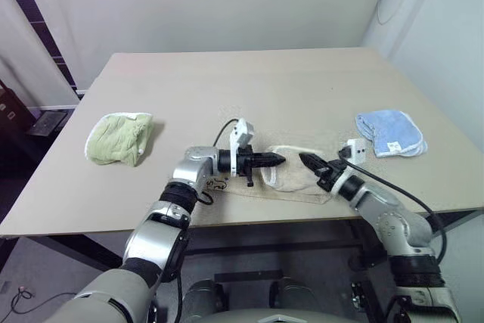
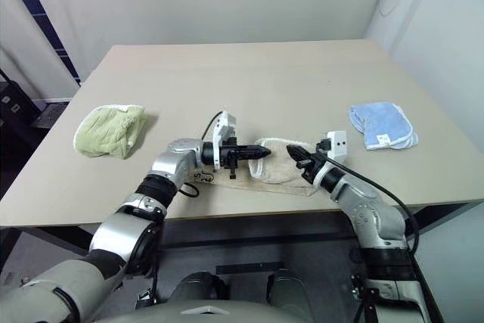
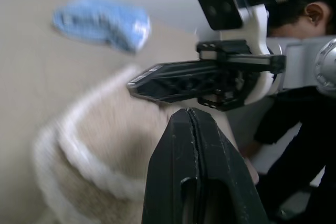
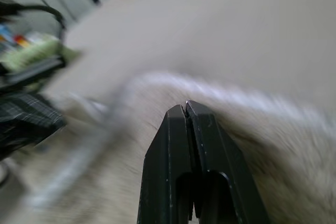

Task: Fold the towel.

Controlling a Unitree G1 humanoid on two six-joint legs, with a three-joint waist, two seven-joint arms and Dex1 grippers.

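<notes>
Over beige towel (image 1: 291, 178): both tools closed, empty.

Silver-grey arms, black cables, black two-fingered left tool (image 1: 278, 159).

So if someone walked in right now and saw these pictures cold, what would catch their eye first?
Probably the two black grippers, left and right, both shut and pointing at each other over the rumpled beige towel at the near edge of the table. After that, the two other towels: a light green bundle to the robot's left and a light blue folded one to its right.
</notes>
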